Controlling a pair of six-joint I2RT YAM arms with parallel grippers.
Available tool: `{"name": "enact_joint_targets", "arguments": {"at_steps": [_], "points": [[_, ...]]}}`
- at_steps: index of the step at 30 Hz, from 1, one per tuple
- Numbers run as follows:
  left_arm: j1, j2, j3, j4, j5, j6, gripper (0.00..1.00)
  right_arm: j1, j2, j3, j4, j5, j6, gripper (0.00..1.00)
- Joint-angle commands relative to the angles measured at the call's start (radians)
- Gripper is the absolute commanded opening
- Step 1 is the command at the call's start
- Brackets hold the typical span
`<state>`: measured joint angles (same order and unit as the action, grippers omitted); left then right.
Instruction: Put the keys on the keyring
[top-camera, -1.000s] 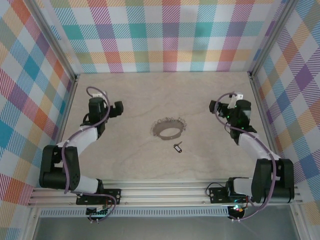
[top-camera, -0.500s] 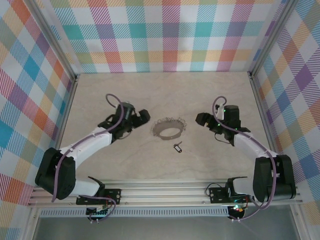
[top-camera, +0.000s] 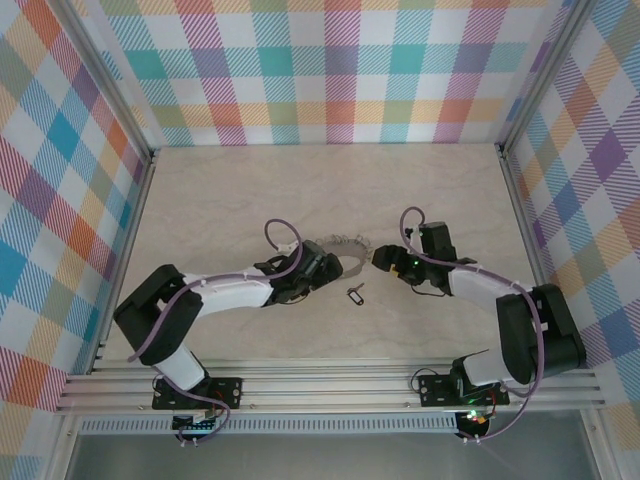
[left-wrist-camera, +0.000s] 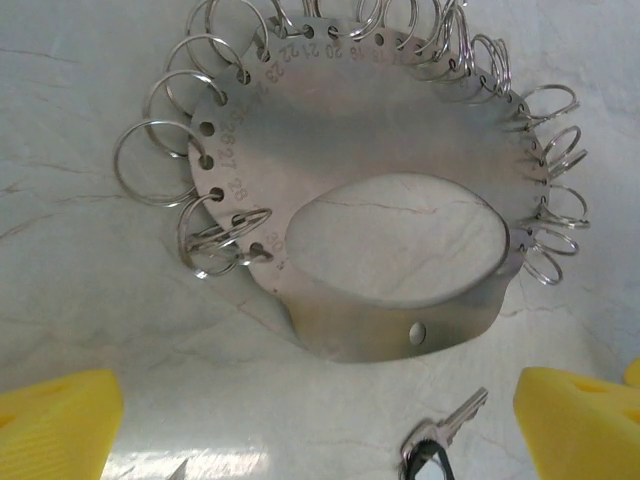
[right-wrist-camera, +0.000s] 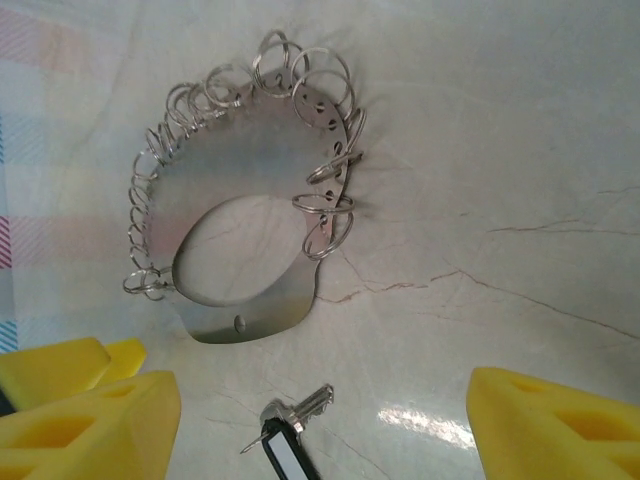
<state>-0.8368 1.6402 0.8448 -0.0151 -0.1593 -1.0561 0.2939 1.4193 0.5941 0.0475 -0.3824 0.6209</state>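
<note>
1. Fingers (left-wrist-camera: 55, 425) of the left gripper (top-camera: 320, 267) stand spread wide, holding nothing. Within the last second this arm swung in from the left of the table (top-camera: 220, 190), and it now hovers at the left edge of the keyring (left-wrist-camera: 400, 330).
2. The keyring lies flat mid-table, unmoved, with small split rings (left-wrist-camera: 150, 165) fringing its rim.
3. The keys (top-camera: 356, 293) lie just in front of it, apart from it, also untouched.
4. The right gripper (top-camera: 385, 263) has likewise come in from the right side. It is now just beside the keyring's right edge, its pads (right-wrist-camera: 550, 420) apart with nothing between them.
5. Judgement: the approach is still under way; gripping the keyring with both grippers remains.
</note>
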Motion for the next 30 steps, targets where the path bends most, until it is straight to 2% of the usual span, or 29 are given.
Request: {"name": "enact_joint_targets", "arguments": {"at_steps": [1,7,18,30], "points": [[-0.004,0.034,0.052,0.073,-0.015,-0.024,1.00,0.019,0.023,0.049,0.016,0.009,0.008,0.74],[0.019,0.115,0.097,0.115,0.001,-0.010,1.00,0.046,0.060,0.079,0.005,0.029,0.005,0.70],[0.133,0.186,0.102,0.205,0.033,0.008,1.00,0.083,0.132,0.150,-0.025,0.034,-0.013,0.57],[0.289,0.327,0.291,0.181,0.126,0.178,1.00,0.100,0.142,0.187,-0.079,0.077,-0.052,0.54]]}}
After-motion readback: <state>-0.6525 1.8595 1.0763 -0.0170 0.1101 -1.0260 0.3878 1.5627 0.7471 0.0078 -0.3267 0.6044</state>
